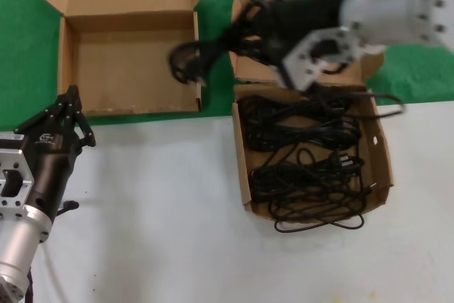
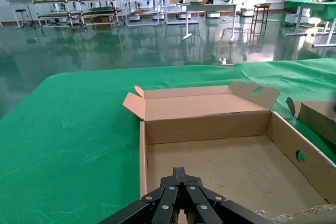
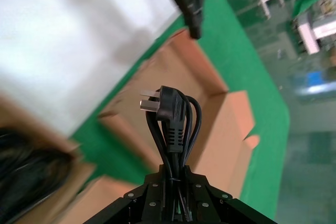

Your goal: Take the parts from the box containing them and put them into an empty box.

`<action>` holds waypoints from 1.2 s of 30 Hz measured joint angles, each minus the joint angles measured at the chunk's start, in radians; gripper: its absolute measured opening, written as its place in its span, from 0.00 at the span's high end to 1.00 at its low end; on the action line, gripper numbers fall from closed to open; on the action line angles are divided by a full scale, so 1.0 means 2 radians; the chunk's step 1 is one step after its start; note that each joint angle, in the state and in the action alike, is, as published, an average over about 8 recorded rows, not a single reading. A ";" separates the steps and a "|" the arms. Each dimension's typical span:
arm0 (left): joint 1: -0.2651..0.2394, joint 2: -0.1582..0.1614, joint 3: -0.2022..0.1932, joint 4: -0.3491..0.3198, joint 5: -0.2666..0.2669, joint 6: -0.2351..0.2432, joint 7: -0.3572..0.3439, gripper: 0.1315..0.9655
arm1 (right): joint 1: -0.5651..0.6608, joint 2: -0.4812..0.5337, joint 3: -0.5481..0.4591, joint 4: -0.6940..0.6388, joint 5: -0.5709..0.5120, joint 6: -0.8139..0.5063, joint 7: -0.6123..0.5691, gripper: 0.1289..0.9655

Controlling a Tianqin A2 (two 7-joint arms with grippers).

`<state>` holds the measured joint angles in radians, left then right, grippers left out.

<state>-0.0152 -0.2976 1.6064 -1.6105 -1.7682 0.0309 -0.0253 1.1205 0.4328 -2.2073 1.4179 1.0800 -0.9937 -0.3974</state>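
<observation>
Two open brown cardboard boxes are seen from above on a surface that is green cloth (image 1: 21, 54) at the far side and white table (image 1: 163, 211) at the near side.

The squarer box (image 1: 379, 154) sits on the robot's right, straddling the edge where green meets white. It is filled with tangled black power cables (image 1: 305, 168), and one loop spills over its near wall onto the white surface.

The wider, shallower box (image 1: 131, 62) lies to the left on the green cloth, with its lid folded back away from the robot. Its tray is shown bare in the left wrist view.

The right gripper (image 1: 245, 30) is raised above the gap between the two boxes, over the squarer box's folded-back lid. A bundled cable (image 3: 173, 124) is clamped between its fingers (image 3: 212, 198). In the right wrist view, the bundle stands up out of the closed fingers, with several strands running side by side and a moulded black plug with metal prongs at its top. In the head view, the bundle's free coil (image 1: 188, 62) hangs beyond the fingertips, over the wider box's right wall.

The left gripper (image 1: 71, 104) is held well above the table at the near left, just outside the wider box's near wall, pointing toward it. Its fingers (image 2: 168, 200) are drawn together at the tips, with nothing between them.
</observation>
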 joint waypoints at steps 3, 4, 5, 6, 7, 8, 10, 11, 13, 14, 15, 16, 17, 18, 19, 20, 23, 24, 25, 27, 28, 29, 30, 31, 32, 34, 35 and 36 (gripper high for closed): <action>0.000 0.000 0.000 0.000 0.000 0.000 0.000 0.98 | 0.015 -0.036 -0.011 -0.038 -0.004 0.019 -0.014 0.91; 0.000 0.000 0.000 0.000 0.000 0.000 0.000 0.98 | 0.019 -0.047 -0.014 -0.052 -0.005 0.025 -0.019 0.91; 0.000 0.000 0.000 0.000 0.000 0.000 0.000 0.98 | 0.023 -0.058 -0.017 -0.066 -0.006 0.032 -0.024 0.91; 0.000 0.000 0.000 0.000 0.000 0.000 0.000 0.98 | 0.027 -0.070 -0.020 -0.081 -0.007 0.038 -0.029 0.91; 0.000 0.000 0.000 0.000 0.000 0.000 0.000 0.98 | 0.031 -0.080 -0.023 -0.096 -0.007 0.045 -0.035 0.91; 0.000 0.000 0.000 0.000 0.000 0.000 0.000 0.98 | 0.035 -0.091 -0.025 -0.110 -0.006 0.051 -0.040 0.91; 0.000 0.000 0.000 0.000 0.000 0.000 0.000 0.98 | 0.041 -0.111 -0.029 -0.140 -0.004 0.065 -0.051 0.91; 0.000 0.000 0.000 0.000 0.000 0.000 0.000 0.98 | 0.045 -0.121 -0.030 -0.154 -0.002 0.072 -0.057 0.91; 0.000 0.000 0.000 0.000 0.000 0.000 0.000 0.98 | 0.050 -0.139 -0.031 -0.181 0.003 0.086 -0.069 0.91; 0.000 0.000 0.000 0.000 0.000 0.000 0.000 0.98 | 0.053 -0.147 -0.031 -0.194 0.006 0.093 -0.075 0.91; 0.000 0.000 0.000 0.000 0.000 0.000 0.000 0.98 | 0.055 -0.154 -0.031 -0.206 0.008 0.100 -0.081 0.91; 0.000 0.000 0.000 0.000 0.000 0.000 0.000 0.98 | 0.057 -0.160 -0.031 -0.217 0.011 0.107 -0.088 0.91; 0.000 0.000 0.000 0.000 0.000 0.000 0.000 0.98 | 0.058 -0.166 -0.031 -0.227 0.014 0.113 -0.094 0.91; 0.000 0.000 0.000 0.000 0.000 0.000 0.000 0.98 | 0.060 -0.171 -0.031 -0.235 0.017 0.119 -0.100 0.91; 0.000 0.000 0.000 0.000 0.000 0.000 0.000 0.98 | 0.060 -0.175 -0.030 -0.243 0.020 0.124 -0.106 0.91; 0.000 0.000 0.000 0.000 0.000 0.000 0.000 0.98 | 0.061 -0.179 -0.030 -0.249 0.023 0.129 -0.112 0.91; 0.000 0.000 0.000 0.000 0.000 0.000 0.000 0.98 | 0.059 -0.186 -0.028 -0.262 0.033 0.141 -0.126 0.91; 0.000 0.000 0.000 0.000 0.000 0.000 0.000 0.98 | 0.058 -0.187 -0.027 -0.263 0.037 0.144 -0.131 0.91; 0.000 0.000 0.000 0.000 0.000 0.000 0.000 0.98 | 0.057 -0.187 -0.026 -0.263 0.040 0.146 -0.134 0.91; 0.000 0.000 0.000 0.000 0.000 0.000 0.000 0.98 | 0.053 -0.185 -0.024 -0.260 0.046 0.150 -0.139 0.91; 0.000 0.000 0.000 0.000 0.000 0.000 0.000 0.98 | 0.050 -0.183 -0.023 -0.256 0.049 0.151 -0.140 0.88; 0.000 0.000 0.000 0.000 0.000 0.000 0.000 0.98 | 0.048 -0.180 -0.021 -0.251 0.051 0.152 -0.140 0.86; 0.000 0.000 0.000 0.000 0.000 0.000 0.000 0.98 | 0.044 -0.176 -0.019 -0.245 0.052 0.154 -0.138 0.83; 0.000 0.000 0.000 0.000 0.000 0.000 0.000 0.98 | 0.041 -0.171 -0.017 -0.238 0.053 0.155 -0.135 0.81; 0.000 0.000 0.000 0.000 0.000 0.000 0.000 0.98 | 0.037 -0.166 -0.014 -0.230 0.054 0.156 -0.130 0.78; 0.000 0.000 0.000 0.000 0.000 0.000 0.000 0.98 | 0.028 -0.155 -0.006 -0.212 0.055 0.160 -0.115 0.74; 0.000 0.000 0.000 0.000 0.000 0.000 0.000 0.98 | 0.023 -0.149 -0.001 -0.203 0.055 0.162 -0.104 0.71; 0.000 0.000 0.000 0.000 0.000 0.000 0.000 0.98 | 0.017 -0.143 0.004 -0.193 0.055 0.164 -0.092 0.71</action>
<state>-0.0152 -0.2976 1.6064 -1.6104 -1.7682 0.0308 -0.0253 1.1551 0.1458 -2.1987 1.0314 1.1893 -0.6651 -0.5807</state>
